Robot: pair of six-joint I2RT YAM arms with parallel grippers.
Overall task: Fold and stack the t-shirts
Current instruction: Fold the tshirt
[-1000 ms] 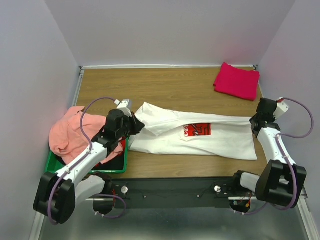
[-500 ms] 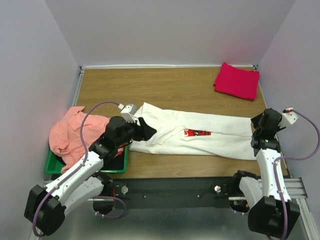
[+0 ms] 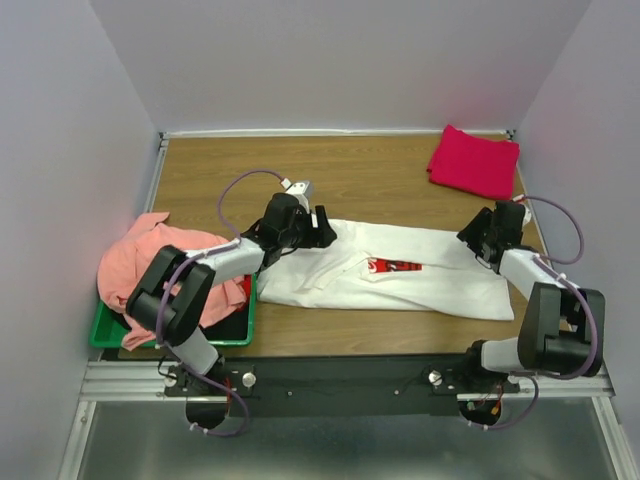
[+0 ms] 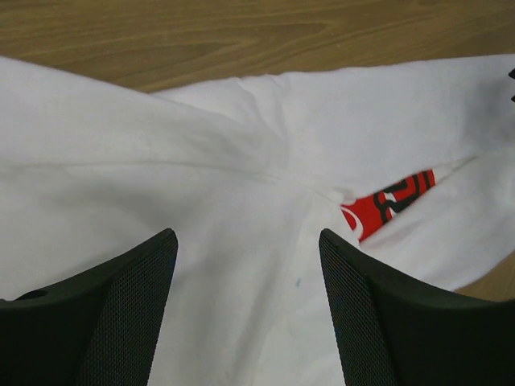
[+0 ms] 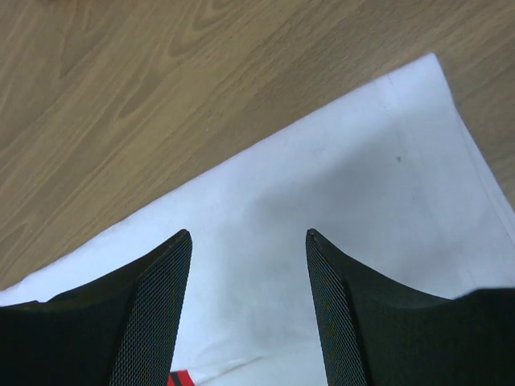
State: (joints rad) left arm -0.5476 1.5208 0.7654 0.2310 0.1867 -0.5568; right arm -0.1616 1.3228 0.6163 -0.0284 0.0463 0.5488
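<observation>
White t-shirt (image 3: pixel 440 272), soft thin cloth with a red-and-white chest print (image 3: pixel 395 265), lies lengthwise across the middle of the wood-grain counter (image 3: pixel 350 175), narrowed to a long rumpled band with creases running toward the print; left gripper (image 4: pixel 245 241) hangs over its left end and right gripper (image 5: pixel 248 235) over its far right corner, each with jaws spread and nothing between them, placed, by my reading, to take both ends for a fold. Magenta-red t-shirt (image 3: pixel 473 160), a flat folded square, sits beyond the white shirt's right end, likely the base of the stack; salmon-pink t-shirt (image 3: pixel 150 265), a loose unfolded heap, drapes over the green bin (image 3: pixel 110 335) off its left end.
</observation>
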